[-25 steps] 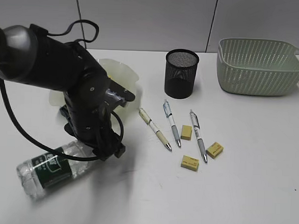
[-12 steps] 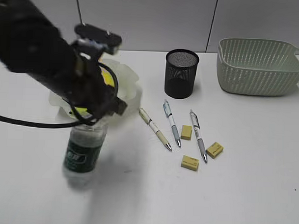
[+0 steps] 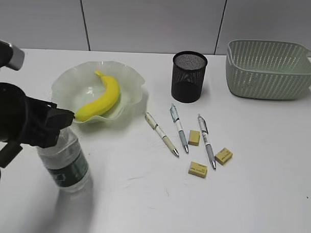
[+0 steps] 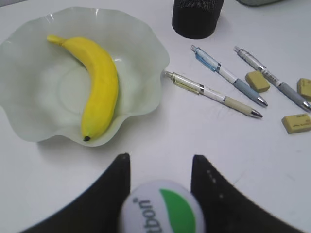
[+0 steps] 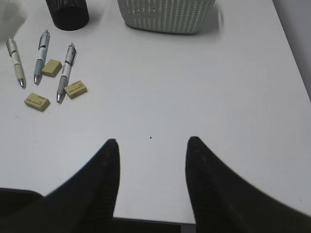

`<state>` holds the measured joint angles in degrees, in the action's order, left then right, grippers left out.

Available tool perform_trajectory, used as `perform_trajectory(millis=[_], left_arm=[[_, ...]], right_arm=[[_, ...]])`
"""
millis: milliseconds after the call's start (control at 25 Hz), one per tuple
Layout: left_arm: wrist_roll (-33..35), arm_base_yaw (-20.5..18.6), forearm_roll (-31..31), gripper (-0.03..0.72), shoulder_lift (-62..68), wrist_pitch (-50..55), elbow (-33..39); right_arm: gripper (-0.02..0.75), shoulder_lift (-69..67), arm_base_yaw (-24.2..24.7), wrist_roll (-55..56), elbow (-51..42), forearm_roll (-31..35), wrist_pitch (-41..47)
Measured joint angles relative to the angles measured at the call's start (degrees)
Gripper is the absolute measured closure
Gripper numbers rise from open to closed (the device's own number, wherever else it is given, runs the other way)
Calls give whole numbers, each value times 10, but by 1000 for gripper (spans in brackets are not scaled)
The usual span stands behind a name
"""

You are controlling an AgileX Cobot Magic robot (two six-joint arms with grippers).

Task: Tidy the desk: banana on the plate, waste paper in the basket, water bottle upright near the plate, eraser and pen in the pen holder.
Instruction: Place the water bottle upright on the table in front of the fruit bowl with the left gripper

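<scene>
Since half a second ago, the water bottle [image 3: 65, 162] has gone from being held upright in front of the plate to being held tilted over the white worktop [image 3: 254, 202], and the left arm has swung out to the left, uncovering the plate.

Nearest the camera, the bottle is held tilted at front left, just in front of the plate. The left gripper [image 4: 160, 167] is clenched around the bottle's top; in the left wrist view the white cap sits between its two dark fingers. The right gripper [image 5: 150, 145] hangs released over bare worktop, grasping nothing.

Further back, at centre, three pens [image 3: 179, 128] lie side by side, with three small yellowish erasers [image 3: 197, 169] among and just beside their front ends.

Behind the bottle, the pale-green ruffled plate [image 3: 64, 82] holds the yellow banana [image 3: 101, 100], lying curved inside it.

Further still, the black mesh pen holder [image 3: 188, 77] stands upright behind the pens. At far right rear sits the sage-green woven basket [image 3: 271, 69].
</scene>
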<state>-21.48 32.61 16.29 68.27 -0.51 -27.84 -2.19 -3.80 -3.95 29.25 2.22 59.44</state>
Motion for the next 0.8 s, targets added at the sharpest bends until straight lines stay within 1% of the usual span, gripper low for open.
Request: perform_trajectory(millis=[160, 360, 520, 640, 800], left_arm=[[0, -26, 8, 395, -4, -13, 0], [0, -96, 13, 396, -4, -29, 0], [0, -141, 29, 396, 0, -38, 0], [0, -150, 32, 396, 20, -52, 0], [0, -151, 32, 396, 60, -98, -1]], right_arm=[[374, 0, 0, 0, 0, 0, 0], [374, 0, 0, 0, 0, 0, 0], [374, 0, 0, 0, 0, 0, 0], [374, 0, 0, 0, 0, 0, 0], [374, 0, 0, 0, 0, 0, 0]])
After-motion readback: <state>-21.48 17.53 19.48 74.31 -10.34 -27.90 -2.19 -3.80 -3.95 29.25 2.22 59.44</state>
